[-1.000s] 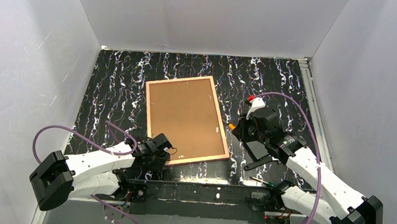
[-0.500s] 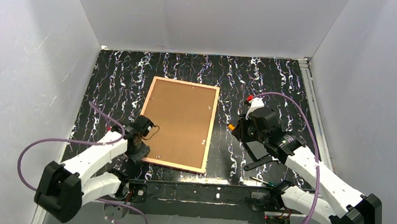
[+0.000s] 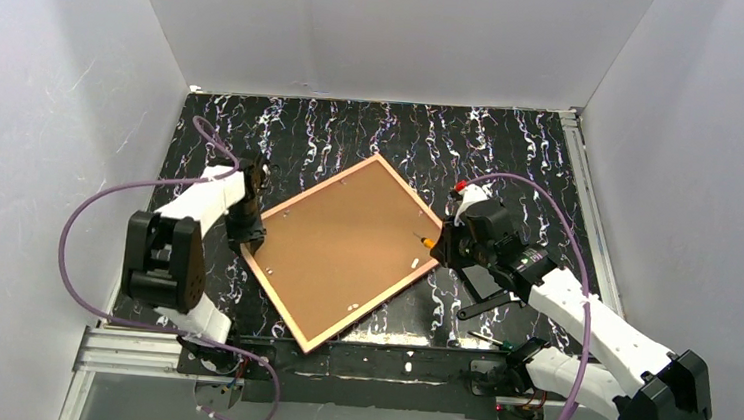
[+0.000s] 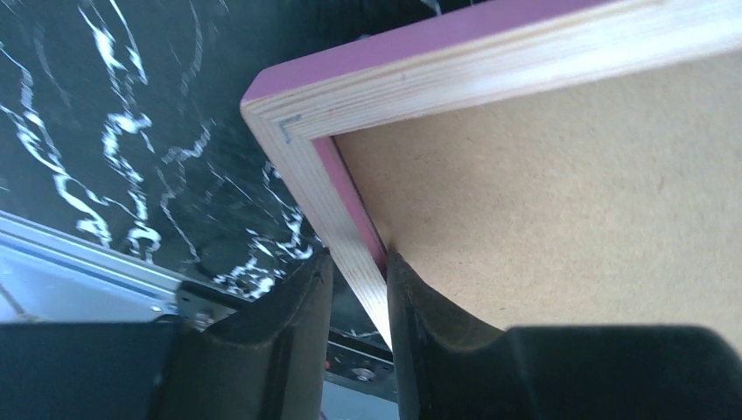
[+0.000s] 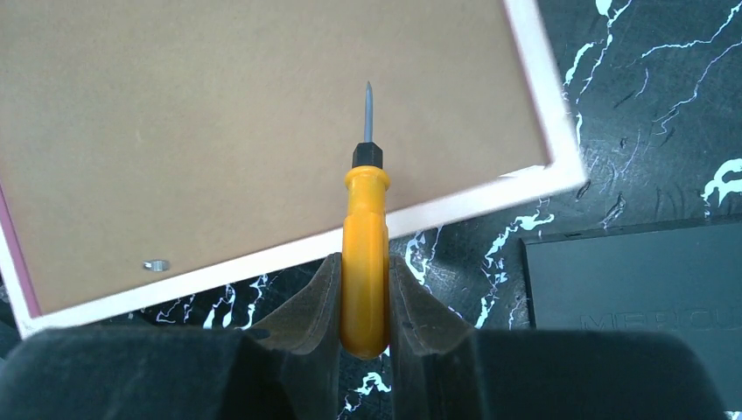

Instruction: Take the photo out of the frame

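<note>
The pink frame [image 3: 280,303] lies face down on the table, turned like a diamond, its brown backing board [image 3: 340,248] up. The photo is hidden under the board. My left gripper [image 3: 248,238] is shut on the frame's left edge near a corner; in the left wrist view the fingers [image 4: 302,297] pinch the frame's rail [image 4: 350,254]. My right gripper [image 3: 442,246] is shut on an orange-handled screwdriver [image 5: 365,254], its metal tip [image 5: 368,109] over the board [image 5: 219,131] near the frame's right corner [image 5: 564,166]. A small metal tab [image 5: 155,263] sits on the board.
The table is black with white marbling [image 3: 513,151], inside white walls. A dark flat box [image 5: 639,280] lies right of the frame in the right wrist view. A black rail [image 3: 366,360] runs along the near edge between the arm bases.
The left gripper has turned the frame clockwise into a diamond. The right gripper with the screwdriver has moved slightly left over the board.
</note>
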Controlling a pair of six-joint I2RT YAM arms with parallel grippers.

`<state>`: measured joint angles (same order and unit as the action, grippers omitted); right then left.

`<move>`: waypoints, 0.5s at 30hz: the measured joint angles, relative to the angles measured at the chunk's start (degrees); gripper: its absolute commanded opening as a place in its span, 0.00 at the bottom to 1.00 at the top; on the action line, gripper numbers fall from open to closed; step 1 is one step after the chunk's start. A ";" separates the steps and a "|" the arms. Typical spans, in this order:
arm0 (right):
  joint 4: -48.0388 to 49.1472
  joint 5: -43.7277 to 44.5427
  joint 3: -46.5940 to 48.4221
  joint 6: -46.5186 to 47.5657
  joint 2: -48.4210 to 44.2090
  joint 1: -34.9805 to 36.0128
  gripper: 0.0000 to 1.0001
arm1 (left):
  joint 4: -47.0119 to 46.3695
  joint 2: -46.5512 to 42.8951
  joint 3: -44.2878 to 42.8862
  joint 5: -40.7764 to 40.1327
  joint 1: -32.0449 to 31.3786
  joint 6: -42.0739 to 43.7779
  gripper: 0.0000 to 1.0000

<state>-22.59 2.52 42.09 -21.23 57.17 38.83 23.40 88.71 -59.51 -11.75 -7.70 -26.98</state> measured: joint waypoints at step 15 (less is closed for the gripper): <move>-1.40 2.05 0.00 0.00 0.33 1.05 0.01 | 7.02 13.22 -20.74 -0.04 6.40 6.12 0.81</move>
<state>-23.99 4.58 42.09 -21.23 57.49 39.88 30.41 101.93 -80.25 -11.79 -1.30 -20.86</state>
